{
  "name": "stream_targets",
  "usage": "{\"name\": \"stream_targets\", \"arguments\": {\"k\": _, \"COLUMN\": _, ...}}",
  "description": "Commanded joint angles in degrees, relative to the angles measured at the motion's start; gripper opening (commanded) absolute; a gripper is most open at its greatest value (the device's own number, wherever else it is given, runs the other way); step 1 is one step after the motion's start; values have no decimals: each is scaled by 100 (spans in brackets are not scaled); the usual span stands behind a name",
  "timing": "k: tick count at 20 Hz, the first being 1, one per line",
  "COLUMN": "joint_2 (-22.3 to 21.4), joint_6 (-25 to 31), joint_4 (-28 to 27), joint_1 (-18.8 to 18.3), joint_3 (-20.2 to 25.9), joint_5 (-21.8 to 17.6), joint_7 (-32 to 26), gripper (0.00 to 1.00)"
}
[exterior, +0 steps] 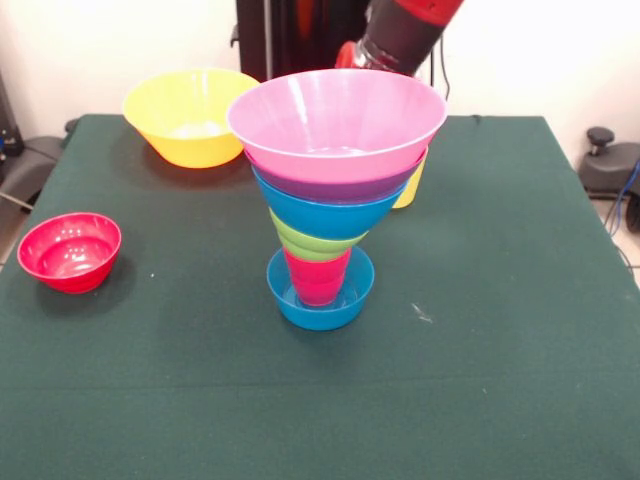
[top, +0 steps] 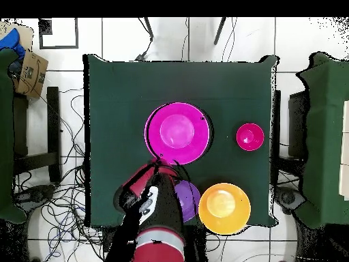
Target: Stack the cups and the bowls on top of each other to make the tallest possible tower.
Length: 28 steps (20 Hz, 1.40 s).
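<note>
The tower stands mid-table: a small blue bowl (exterior: 320,300) as base, a red cup (exterior: 318,280), a lime green bowl (exterior: 312,244), a medium blue bowl (exterior: 325,212), a purple bowl (exterior: 335,187) and the large pink bowl (exterior: 335,120) on top. From overhead only the pink bowl (top: 177,133) shows. The yellow cup (exterior: 411,187) peeks out behind the tower. The red and black arm (exterior: 400,30) reaches down behind the pink bowl, which hides its gripper. In the overhead view the arm (top: 157,218) ends beside the tower and covers its gripper.
The large yellow bowl (exterior: 190,115) sits at the table's back left and also shows from overhead (top: 223,208). A second purple bowl (top: 189,198) lies between it and the arm. A small red bowl (exterior: 70,250) sits apart on the left and shows from overhead (top: 250,136).
</note>
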Motion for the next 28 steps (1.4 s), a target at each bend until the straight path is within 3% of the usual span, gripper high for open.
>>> {"name": "stream_targets", "arguments": {"k": 1, "joint_2": 805, "joint_6": -855, "joint_4": -488, "joint_1": -42, "joint_3": 239, "joint_5": -261, "joint_7": 467, "gripper": 100}}
{"name": "stream_targets", "arguments": {"k": 5, "joint_2": 1084, "joint_6": -1222, "joint_4": -650, "joint_1": 179, "joint_3": -70, "joint_5": -392, "joint_7": 568, "gripper": 100}}
{"name": "stream_targets", "arguments": {"k": 15, "joint_2": 1183, "joint_6": -1474, "joint_4": -743, "joint_1": 117, "joint_3": -200, "joint_5": -375, "joint_7": 170, "gripper": 100}}
{"name": "stream_targets", "arguments": {"k": 16, "joint_2": 1173, "joint_6": -1483, "joint_4": -763, "joint_1": 147, "joint_3": -224, "joint_5": -387, "joint_7": 134, "gripper": 0}}
{"name": "stream_targets", "arguments": {"k": 28, "joint_2": 1044, "joint_6": -1114, "joint_4": -750, "joint_1": 90, "joint_3": -92, "joint_5": -109, "joint_7": 44, "gripper": 0}}
